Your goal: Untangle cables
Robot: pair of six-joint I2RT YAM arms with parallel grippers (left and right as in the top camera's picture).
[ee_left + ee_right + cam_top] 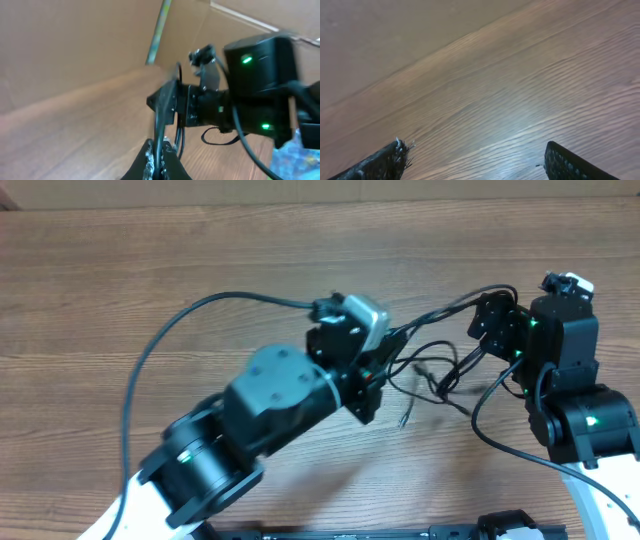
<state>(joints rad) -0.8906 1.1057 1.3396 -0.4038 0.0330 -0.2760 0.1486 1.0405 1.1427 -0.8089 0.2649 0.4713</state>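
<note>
The cables (440,368) are thin black cords hanging in loose loops above the wooden table (150,260), between my two grippers. My left gripper (382,365) is at their left end. In the left wrist view its jaws (161,156) are shut on one black cord (163,120), which rises straight up out of them; more loops (220,137) hang behind. My right gripper (490,330) hovers at the right end of the bunch. In the right wrist view it (476,161) stands wide open over bare wood, with nothing between its fingertips (395,156).
The thick black cable of the left arm (160,345) arcs over the table on the left. The right arm's own cable (490,430) loops near its base. A brown wall (75,40) rises behind the table. Something blue and patterned (295,156) shows at the right edge.
</note>
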